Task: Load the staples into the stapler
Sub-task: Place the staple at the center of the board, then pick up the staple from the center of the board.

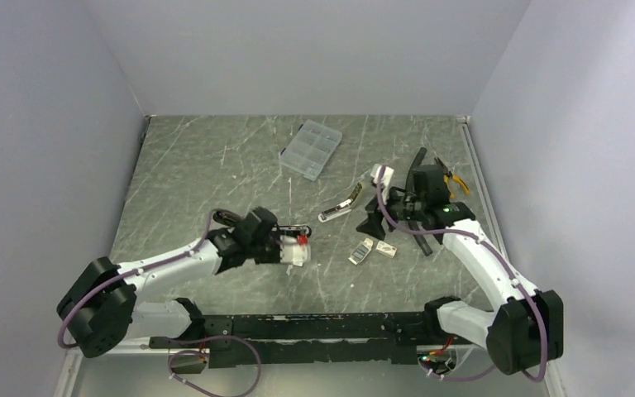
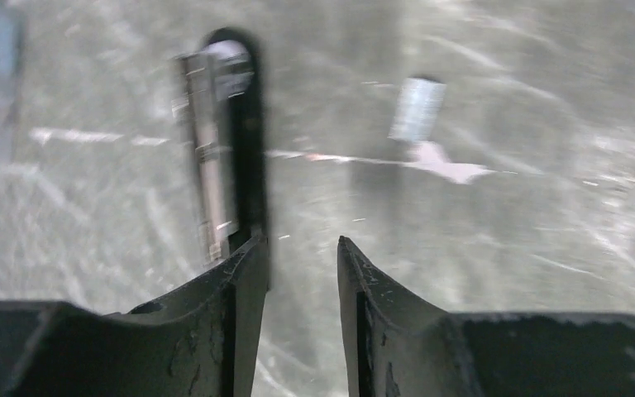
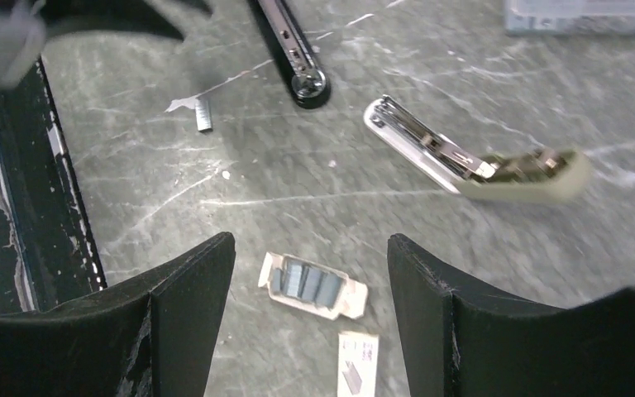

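Note:
The stapler (image 1: 341,205) lies hinged open in the middle of the table, its silver channel and beige body (image 3: 471,165) showing. The white tray of staples (image 3: 312,285) (image 1: 362,251) rests on the table below my open right gripper (image 3: 312,240) (image 1: 378,222). Its sleeve (image 3: 357,360) lies just beside it. One loose staple strip (image 3: 204,116) (image 2: 417,107) lies by a white mark in the tabletop's marbling. My left gripper (image 2: 299,241) (image 1: 298,236) is open with nothing between its fingers. A long black and silver tool (image 2: 223,141) lies just off its left fingertip.
A clear compartment case (image 1: 310,149) sits at the back centre. Yellow-handled pliers (image 1: 456,179) lie at the back right beside the right arm. The black tool's rounded end (image 3: 308,83) points toward the stapler. A black rail (image 1: 322,322) runs along the near edge.

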Controlling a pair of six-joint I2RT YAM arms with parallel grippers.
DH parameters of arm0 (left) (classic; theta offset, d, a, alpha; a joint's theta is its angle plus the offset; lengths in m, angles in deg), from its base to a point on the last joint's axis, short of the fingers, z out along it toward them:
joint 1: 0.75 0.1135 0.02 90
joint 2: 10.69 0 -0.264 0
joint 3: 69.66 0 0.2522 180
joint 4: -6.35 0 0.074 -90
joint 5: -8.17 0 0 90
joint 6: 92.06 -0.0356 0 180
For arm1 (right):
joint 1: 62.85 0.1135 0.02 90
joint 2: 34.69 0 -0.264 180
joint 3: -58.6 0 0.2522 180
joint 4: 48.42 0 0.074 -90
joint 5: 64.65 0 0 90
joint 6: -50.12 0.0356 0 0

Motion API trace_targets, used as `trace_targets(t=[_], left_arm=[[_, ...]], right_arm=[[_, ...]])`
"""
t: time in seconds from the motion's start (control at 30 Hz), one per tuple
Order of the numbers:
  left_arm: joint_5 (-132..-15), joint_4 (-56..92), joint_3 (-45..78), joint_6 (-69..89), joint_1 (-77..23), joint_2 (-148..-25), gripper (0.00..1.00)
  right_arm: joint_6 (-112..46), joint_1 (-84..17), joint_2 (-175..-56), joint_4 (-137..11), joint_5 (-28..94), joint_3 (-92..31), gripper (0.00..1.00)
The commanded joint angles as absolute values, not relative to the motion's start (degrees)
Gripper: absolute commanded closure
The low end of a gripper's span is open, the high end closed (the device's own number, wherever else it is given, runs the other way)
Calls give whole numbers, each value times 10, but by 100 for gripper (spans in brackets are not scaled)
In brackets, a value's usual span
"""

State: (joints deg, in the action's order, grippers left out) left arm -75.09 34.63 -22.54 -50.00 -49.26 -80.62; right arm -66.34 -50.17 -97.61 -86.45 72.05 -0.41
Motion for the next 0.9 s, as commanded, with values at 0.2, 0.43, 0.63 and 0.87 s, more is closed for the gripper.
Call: trace_targets(t=[0.2,0.43,0.63,0.87], left_arm=[[-625,411,-89,-372,-273,-807,48],[-606,379,-16,-247,-155,-827,21],[-656,362,39,-151,-80,-848,6],[-759,447,159,-75,-56,-900,6]], right_arm=[[-631,-305,-1054,-763,589,-15,29],[-636,-196,-1200,-743,536,-77,30],[-609,-138,-1296,-745,500,-128,32],[-569,-105,-1351,-759,446,-159,34]])
